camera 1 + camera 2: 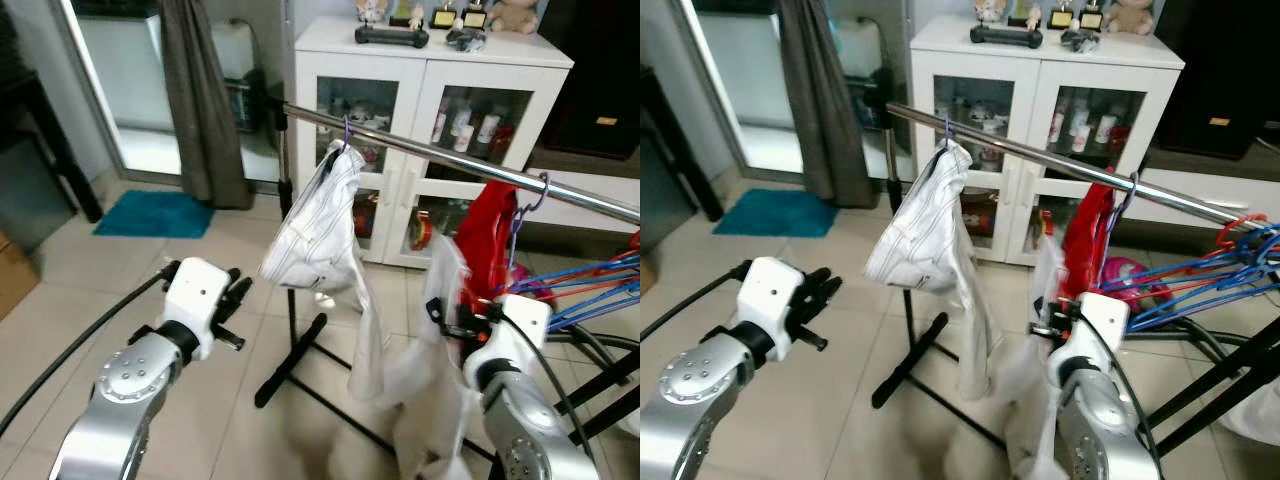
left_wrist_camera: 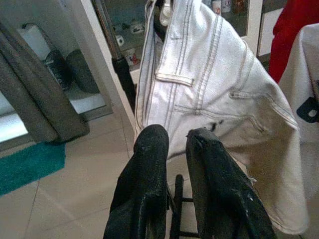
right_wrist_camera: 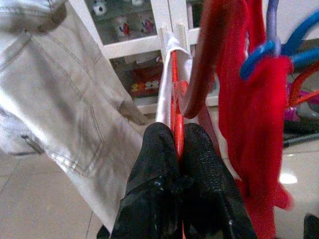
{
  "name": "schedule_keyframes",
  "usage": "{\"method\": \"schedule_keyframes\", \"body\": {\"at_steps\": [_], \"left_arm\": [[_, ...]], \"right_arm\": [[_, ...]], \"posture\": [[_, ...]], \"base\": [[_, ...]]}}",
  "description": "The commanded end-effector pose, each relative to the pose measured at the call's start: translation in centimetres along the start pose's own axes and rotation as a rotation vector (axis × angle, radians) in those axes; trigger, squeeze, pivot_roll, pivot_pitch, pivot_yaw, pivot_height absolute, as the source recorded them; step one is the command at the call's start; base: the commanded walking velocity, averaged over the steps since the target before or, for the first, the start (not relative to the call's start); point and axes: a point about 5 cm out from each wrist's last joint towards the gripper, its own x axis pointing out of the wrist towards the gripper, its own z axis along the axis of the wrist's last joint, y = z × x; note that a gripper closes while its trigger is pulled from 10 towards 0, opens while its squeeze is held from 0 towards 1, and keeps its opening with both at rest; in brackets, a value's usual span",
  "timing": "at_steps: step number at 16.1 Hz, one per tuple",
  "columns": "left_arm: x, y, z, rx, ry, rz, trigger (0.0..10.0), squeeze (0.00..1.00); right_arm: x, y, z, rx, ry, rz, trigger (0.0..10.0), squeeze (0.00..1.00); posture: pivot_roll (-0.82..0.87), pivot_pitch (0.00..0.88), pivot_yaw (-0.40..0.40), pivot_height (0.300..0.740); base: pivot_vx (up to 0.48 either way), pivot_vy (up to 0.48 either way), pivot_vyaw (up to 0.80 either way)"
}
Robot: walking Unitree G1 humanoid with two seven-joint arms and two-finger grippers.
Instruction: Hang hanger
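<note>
A metal rail (image 1: 430,150) slopes across the scene in front of me. White jeans (image 1: 315,230) hang from it on a purple hook, and a red garment (image 1: 487,235) hangs further right. Beside the red garment, my right gripper (image 3: 178,134) is shut on a red hanger (image 3: 174,89) that carries a white garment (image 1: 430,370). The hanger's red hook (image 3: 199,84) curves up just beside the red garment, under the rail. My left gripper (image 2: 177,142) is held low to the left of the jeans, slightly open with nothing between its fingers.
A white glass-door cabinet (image 1: 400,60) stands behind the rail. Several blue and red spare hangers (image 1: 590,280) stick out at the right. The rack's black foot (image 1: 290,365) lies on the tiled floor. A grey curtain (image 1: 205,100) and a teal mat (image 1: 155,213) are at the left.
</note>
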Motion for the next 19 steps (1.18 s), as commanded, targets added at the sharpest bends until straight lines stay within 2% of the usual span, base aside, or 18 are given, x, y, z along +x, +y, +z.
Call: {"method": "schedule_keyframes", "body": {"at_steps": [1,4,6,7,8,10,11,12,16,17,19], "left_arm": [[0.3,-0.7,0.2,-0.009,-0.007,-0.020,10.0,0.00],[0.6,-0.9,0.1,0.012,0.002,-0.025,10.0,0.00],[0.8,-1.0,0.5,0.008,-0.021,-0.038,10.0,0.00],[0.9,-1.2,0.6,0.016,-0.025,-0.050,10.0,0.00],[1.1,-1.5,0.8,0.032,-0.030,-0.076,10.0,0.00],[1.4,-1.8,1.1,0.044,-0.041,-0.101,10.0,0.00],[1.4,-1.8,1.2,0.046,-0.040,-0.104,10.0,0.00],[1.4,-1.7,1.3,0.058,-0.039,-0.107,10.0,0.00],[1.5,-1.4,1.7,0.078,-0.045,-0.116,10.0,0.00],[1.6,-1.5,2.0,0.098,-0.053,-0.138,10.0,0.00],[1.5,-1.7,2.3,0.101,-0.063,-0.160,10.0,0.00]], "right_arm": [[-0.5,-1.4,0.8,-0.020,-0.040,-0.045,10.0,0.00],[-0.6,-0.9,0.7,-0.049,-0.012,0.005,10.0,0.00],[-0.2,0.1,1.4,-0.056,-0.037,0.072,10.0,0.00],[-0.1,0.9,1.8,-0.050,-0.050,0.123,10.0,0.00],[0.3,3.2,2.9,-0.081,-0.061,0.268,10.0,0.00],[1.3,5.1,4.4,-0.157,-0.045,0.337,10.0,0.00],[1.6,5.5,4.8,-0.151,-0.040,0.348,10.0,0.00],[2.3,6.3,5.6,-0.154,-0.028,0.345,10.0,0.00],[3.9,7.2,6.7,-0.151,0.038,0.272,10.0,0.00],[5.6,7.4,8.0,-0.078,0.050,0.212,10.0,0.00],[7.2,6.7,9.2,-0.014,0.029,0.134,10.0,0.00]], "posture": [[0.09,0.001,0.003,0.740],[0.09,0.000,0.002,0.740],[0.08,0.000,-0.003,0.740],[0.08,0.000,-0.007,0.740],[0.09,0.000,-0.010,0.740],[0.09,0.000,-0.018,0.740],[0.09,0.000,-0.019,0.740],[0.09,0.000,-0.025,0.740],[0.09,0.000,-0.034,0.740],[0.10,0.000,-0.038,0.740],[0.11,0.001,-0.042,0.740]], "base": [[0.000,0.000,0.00],[0.000,0.000,0.00],[0.000,0.000,0.00],[0.000,0.000,0.00],[0.000,0.000,0.00],[0.000,0.000,0.00],[0.000,0.000,0.00],[0.000,0.000,0.00],[0.000,0.000,0.00],[0.000,0.000,0.00],[0.000,0.000,0.00]]}}
